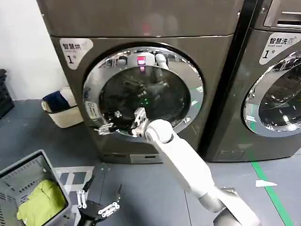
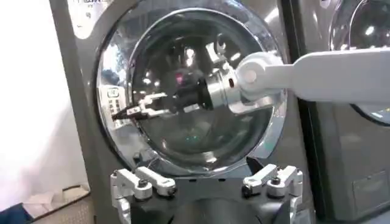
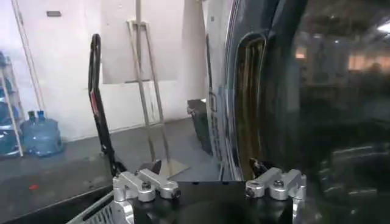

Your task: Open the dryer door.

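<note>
The dryer door (image 1: pixel 190 101) is a big round porthole with a wide chrome ring around dark domed glass, on the front of the grey machine. My right arm reaches up from the lower right, and my right gripper (image 1: pixel 107 123) is open at the door's lower-left rim. The left wrist view shows that same right gripper (image 2: pixel 131 111) against the left side of the chrome ring (image 2: pixel 106 91). In the right wrist view the door's rim (image 3: pixel 244 103) stands edge-on beside my right gripper (image 3: pixel 210 182), with one fingertip (image 3: pixel 259 165) at that rim. My left gripper (image 1: pixel 96 205) hangs low over the floor, open and empty, facing the door (image 2: pixel 195 79).
A grey laundry basket (image 1: pixel 19 172) holding a yellow-green cloth (image 1: pixel 40 202) sits at the lower left. A beige basket (image 1: pixel 63 115) stands by the wall. A second chrome-ringed machine (image 1: pixel 277 89) stands to the right, past green floor tape (image 1: pixel 270 193). Water bottles (image 3: pixel 39 134) and a black trolley handle (image 3: pixel 97 103) stand farther off.
</note>
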